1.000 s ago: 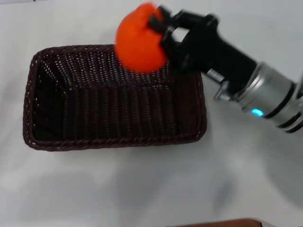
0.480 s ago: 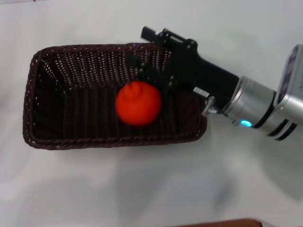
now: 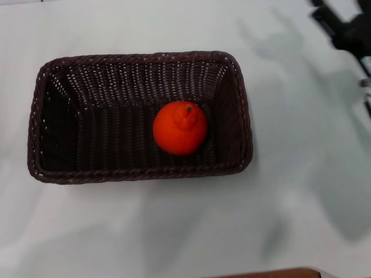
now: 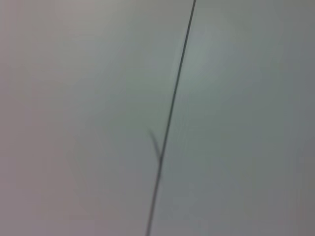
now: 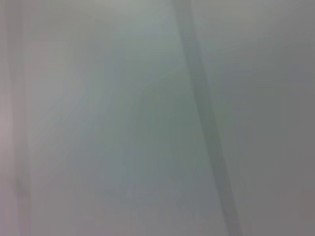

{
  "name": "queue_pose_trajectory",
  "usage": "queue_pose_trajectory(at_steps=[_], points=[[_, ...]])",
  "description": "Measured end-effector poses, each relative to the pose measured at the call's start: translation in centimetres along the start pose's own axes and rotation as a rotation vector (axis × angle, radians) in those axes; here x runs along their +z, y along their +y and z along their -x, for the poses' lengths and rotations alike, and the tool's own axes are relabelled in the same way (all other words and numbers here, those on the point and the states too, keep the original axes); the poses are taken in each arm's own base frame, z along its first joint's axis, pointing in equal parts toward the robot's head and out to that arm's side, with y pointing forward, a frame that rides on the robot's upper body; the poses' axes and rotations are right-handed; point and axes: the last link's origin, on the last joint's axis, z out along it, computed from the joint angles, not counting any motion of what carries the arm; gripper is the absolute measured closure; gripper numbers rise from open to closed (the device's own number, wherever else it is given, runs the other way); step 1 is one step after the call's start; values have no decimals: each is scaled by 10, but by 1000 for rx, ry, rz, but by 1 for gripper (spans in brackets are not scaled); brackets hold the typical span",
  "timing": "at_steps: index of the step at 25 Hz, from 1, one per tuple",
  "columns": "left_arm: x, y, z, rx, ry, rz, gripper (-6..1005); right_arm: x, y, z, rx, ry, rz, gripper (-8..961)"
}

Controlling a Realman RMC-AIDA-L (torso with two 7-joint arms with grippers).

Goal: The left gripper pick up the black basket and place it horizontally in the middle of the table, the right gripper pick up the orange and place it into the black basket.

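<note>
You've got the orange (image 3: 180,128) sitting inside the black basket (image 3: 139,172), on its floor, a bit toward 3 o'clock of the basket's centre and closer to the near wall than the far one. Nothing's touching it. The basket lies lengthwise across the table (image 3: 185,231), roughly mid-table, long sides running 9 to 3. The orange looks bright, round, w/ a raised knobby top and a short dark stem pointing up; skin reads smooth, prob. a little slick, firm but bruisable, and light. If you ever re-grip it, take it across the widest part of the body, below the knob, not by the stem. The basket is dark woven wicker w/ a braided rim and sloping walls; I'd guess stiff, light, rough enough not to slip; grab a rim on a short side. The right gripper (image 3: 346,28) is only partly in view at the 1–2 o'clock corner of the head view, well apart from the basket; can't tell how wide its fingers stand, but it has hold of nothing visible. The left gripper isn't in view; both wrist views show only a blank pale surface. Both task steps look done to me.
</note>
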Motion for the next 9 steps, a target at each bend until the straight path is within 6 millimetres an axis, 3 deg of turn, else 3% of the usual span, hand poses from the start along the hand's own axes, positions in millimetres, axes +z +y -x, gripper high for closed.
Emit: queue_pose_trajectory(at_steps=[3,9], points=[[-6,-3,10,57,-39,-54,213,-16,16,-1,-12,16,108,24],[-15,-10,21,46,-95,-142,213,-22,22,1,-30,-2,152,4]])
